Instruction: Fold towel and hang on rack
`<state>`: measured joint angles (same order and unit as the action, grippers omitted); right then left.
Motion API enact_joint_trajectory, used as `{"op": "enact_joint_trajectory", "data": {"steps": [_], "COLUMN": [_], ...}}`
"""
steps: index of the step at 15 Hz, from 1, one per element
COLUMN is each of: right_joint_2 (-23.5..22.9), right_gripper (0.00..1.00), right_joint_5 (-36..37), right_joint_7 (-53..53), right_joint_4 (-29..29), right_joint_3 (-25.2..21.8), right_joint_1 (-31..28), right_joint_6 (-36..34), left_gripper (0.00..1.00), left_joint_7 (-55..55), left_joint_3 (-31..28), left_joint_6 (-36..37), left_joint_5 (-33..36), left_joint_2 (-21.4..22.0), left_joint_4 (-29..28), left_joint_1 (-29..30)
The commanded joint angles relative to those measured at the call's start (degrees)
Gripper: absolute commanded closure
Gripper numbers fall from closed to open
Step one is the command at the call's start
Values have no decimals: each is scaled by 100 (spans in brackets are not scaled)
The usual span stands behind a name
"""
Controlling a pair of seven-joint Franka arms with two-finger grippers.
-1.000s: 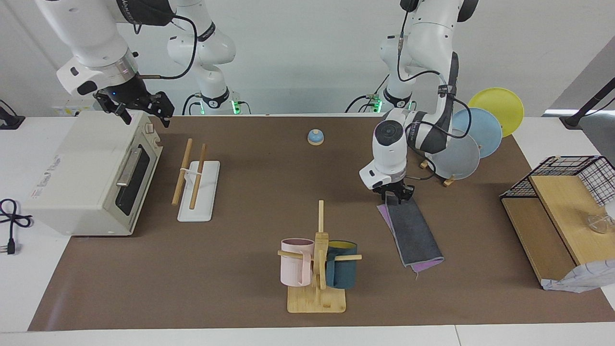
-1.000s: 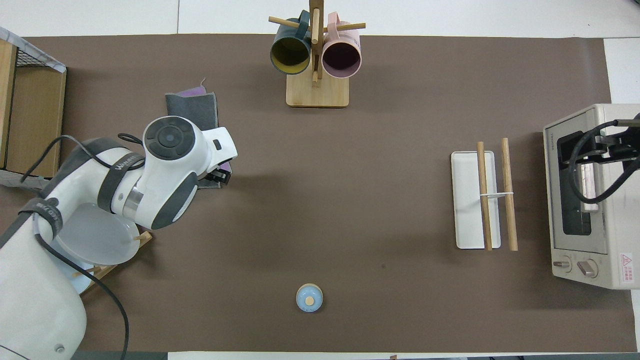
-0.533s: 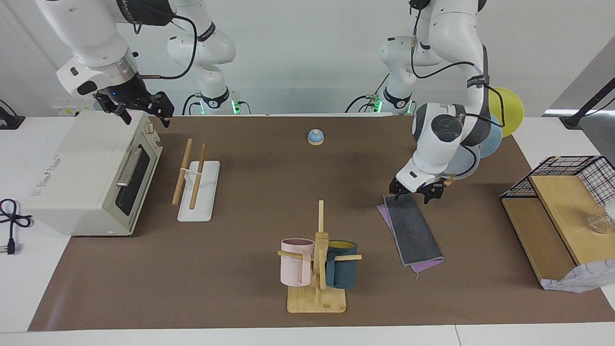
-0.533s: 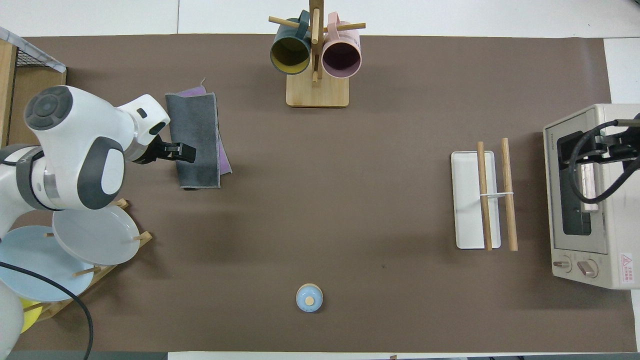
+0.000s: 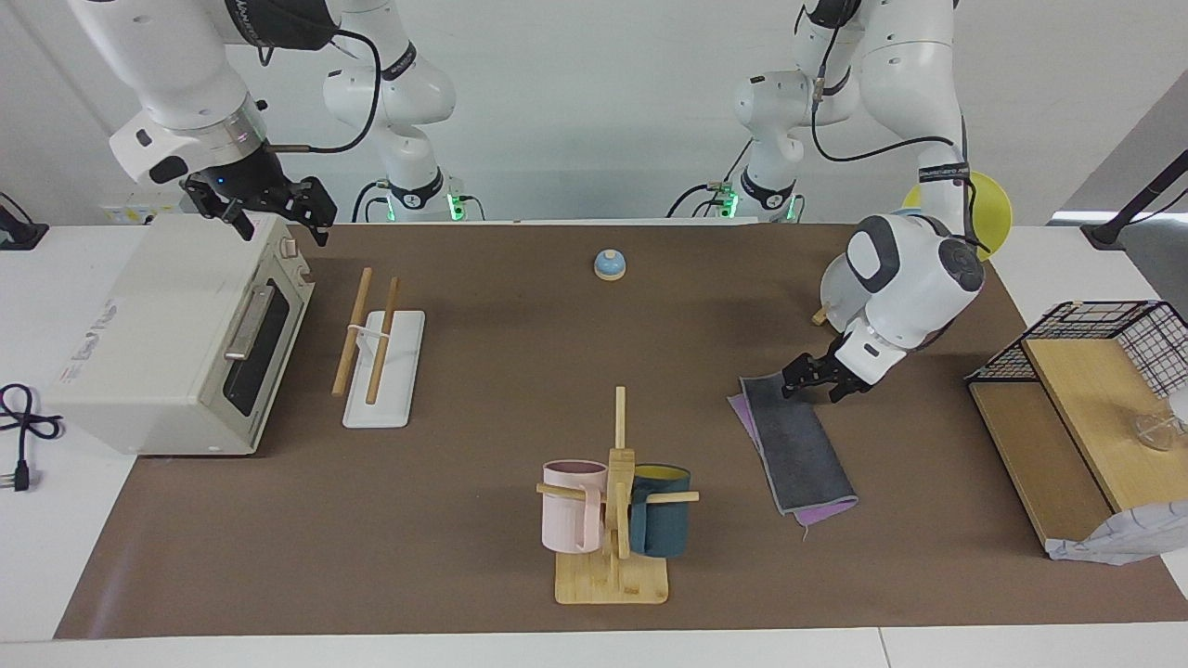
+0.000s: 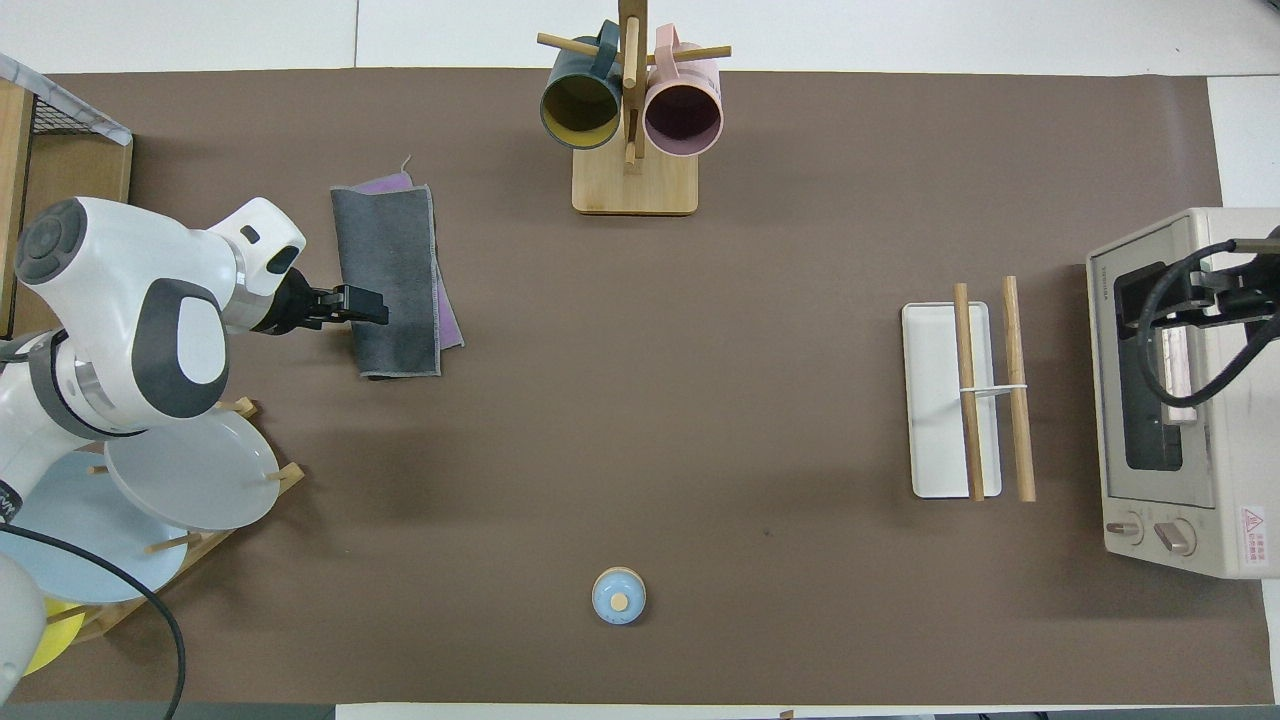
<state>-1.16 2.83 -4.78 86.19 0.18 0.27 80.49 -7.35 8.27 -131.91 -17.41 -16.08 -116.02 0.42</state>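
Observation:
The towel (image 5: 796, 445) lies folded on the brown mat, dark grey face up with purple edges showing, beside the mug tree toward the left arm's end of the table; it is also in the overhead view (image 6: 392, 275). My left gripper (image 5: 817, 382) is low at the towel's long edge near its robot-side corner, turned sideways, open and holding nothing; from overhead the left gripper (image 6: 368, 305) overlaps that edge. The rack (image 5: 382, 369), two wooden rods on a white base (image 6: 935, 400), stands beside the toaster oven. My right gripper (image 5: 271, 211) waits open over the toaster oven.
A toaster oven (image 5: 167, 343) sits at the right arm's end. A mug tree (image 5: 614, 520) with two mugs stands farthest from the robots. A small bell (image 5: 609, 264) lies near them. A plate stand (image 6: 190, 470) and a wooden shelf with wire basket (image 5: 1077, 380) fill the left arm's end.
My left gripper has swung from the towel's robot-side end round to its long edge and turned sideways. The towel lies as it did. The right arm has not moved.

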Motion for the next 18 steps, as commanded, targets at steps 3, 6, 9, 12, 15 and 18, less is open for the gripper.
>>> {"op": "enact_joint_trajectory", "data": {"steps": [3, 6, 9, 12, 15, 18], "right_joint_2": [81, 81, 81, 81, 81, 81], "right_gripper": [0, 0, 0, 0, 0, 0], "right_joint_5": [-107, -107, -107, -107, -107, -116], "right_joint_7": [83, 74, 74, 74, 65, 74], "right_joint_4": [83, 83, 83, 83, 83, 83], "right_joint_3": [26, 26, 26, 26, 17, -1], "right_joint_1": [-71, -71, -71, -71, -71, -79], "right_joint_6": [-68, -68, -68, -68, -60, -68], "left_gripper": [1, 3, 9, 14, 16, 19], "left_joint_7": [-127, -127, -127, -118, -100, -83], "left_joint_3": [-10, -1, -1, -1, -1, -10], "left_joint_6": [-194, -370, -370, -362, -362, -353], "left_joint_5": [-113, -113, -165, -236, -236, -245], "left_joint_2": [-62, -80, -80, -80, -80, -71], "left_joint_4": [-104, -245, -245, -245, -254, -280], "left_joint_1": [-24, -33, -24, -24, -42, -42]}}
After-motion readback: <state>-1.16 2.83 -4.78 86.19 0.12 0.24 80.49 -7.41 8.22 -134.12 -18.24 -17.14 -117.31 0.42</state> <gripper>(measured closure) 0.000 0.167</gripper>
